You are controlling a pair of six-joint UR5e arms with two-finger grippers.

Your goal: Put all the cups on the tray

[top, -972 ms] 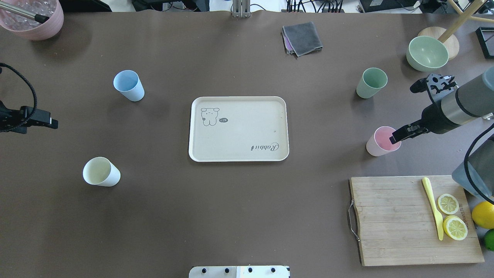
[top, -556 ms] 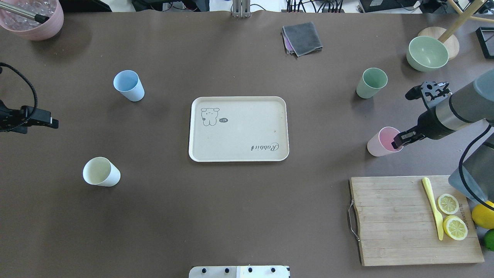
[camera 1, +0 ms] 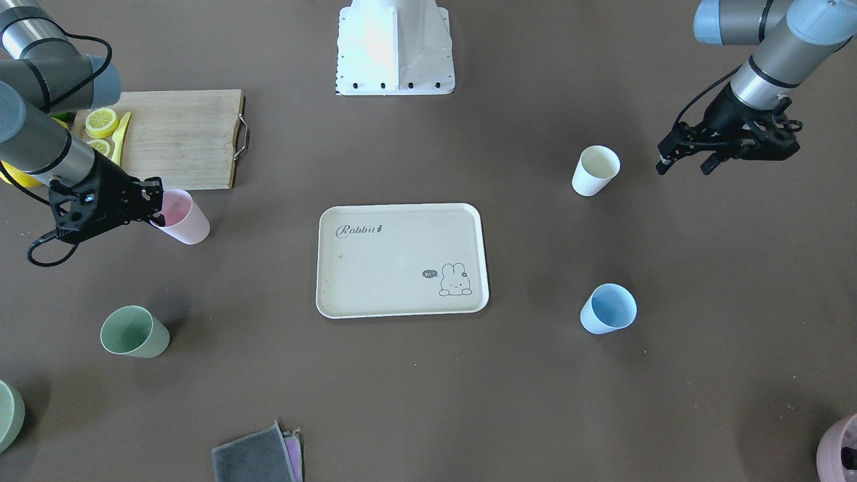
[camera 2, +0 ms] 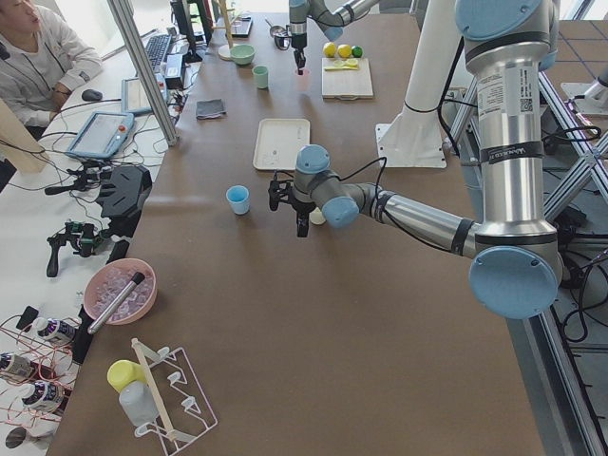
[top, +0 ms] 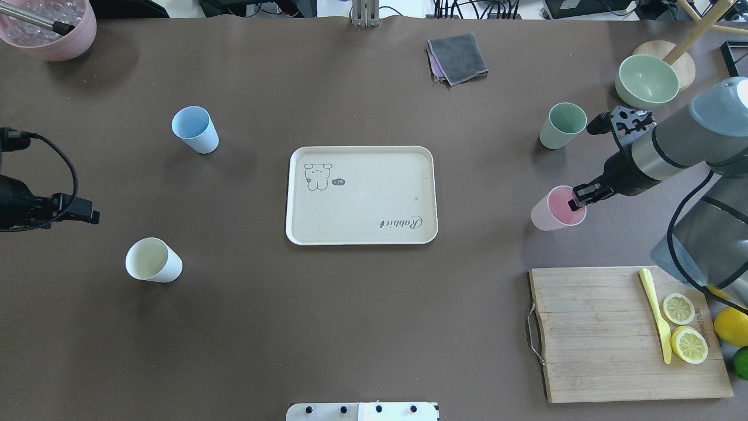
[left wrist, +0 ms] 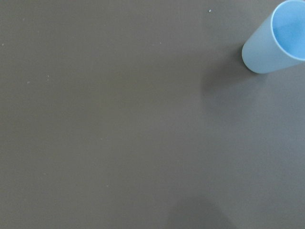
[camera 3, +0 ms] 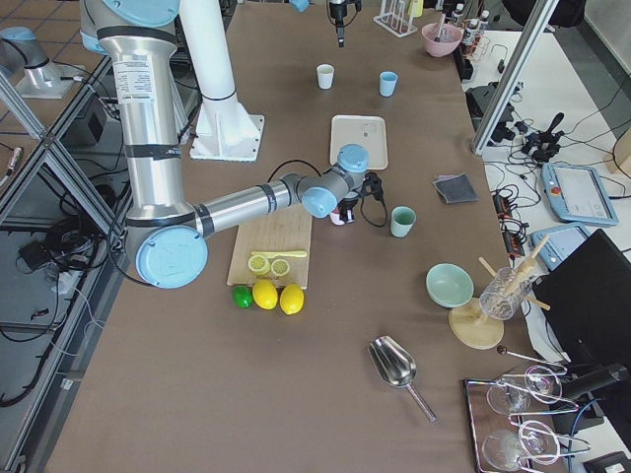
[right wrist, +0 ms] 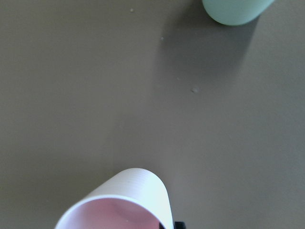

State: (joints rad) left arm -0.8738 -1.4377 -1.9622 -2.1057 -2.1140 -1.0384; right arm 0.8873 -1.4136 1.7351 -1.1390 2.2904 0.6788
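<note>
The cream tray [top: 374,202] [camera 1: 395,268] lies at the table's middle with nothing on it. My right gripper [top: 575,202] [camera 1: 155,215] is shut on the rim of the pink cup [top: 552,211] [camera 1: 184,219] [right wrist: 124,200], which hangs tilted to the right of the tray. The green cup [top: 562,125] [camera 1: 134,331] [right wrist: 233,9] stands beyond it. The blue cup [top: 194,130] [camera 1: 608,308] [left wrist: 279,38] and the white cup [top: 153,260] [camera 1: 596,171] stand left of the tray. My left gripper [camera 1: 683,167] is open and empty, outside the white cup.
A wooden cutting board [top: 596,333] with lemon slices and a yellow knife lies at the near right. A green bowl [top: 647,80] sits at the far right, a grey cloth [top: 457,58] at the far middle, and a pink bowl [top: 49,26] at the far left corner.
My right gripper has moved left toward the tray with the pink cup in it. My left arm has shifted a little inward and nearer the white cup.
</note>
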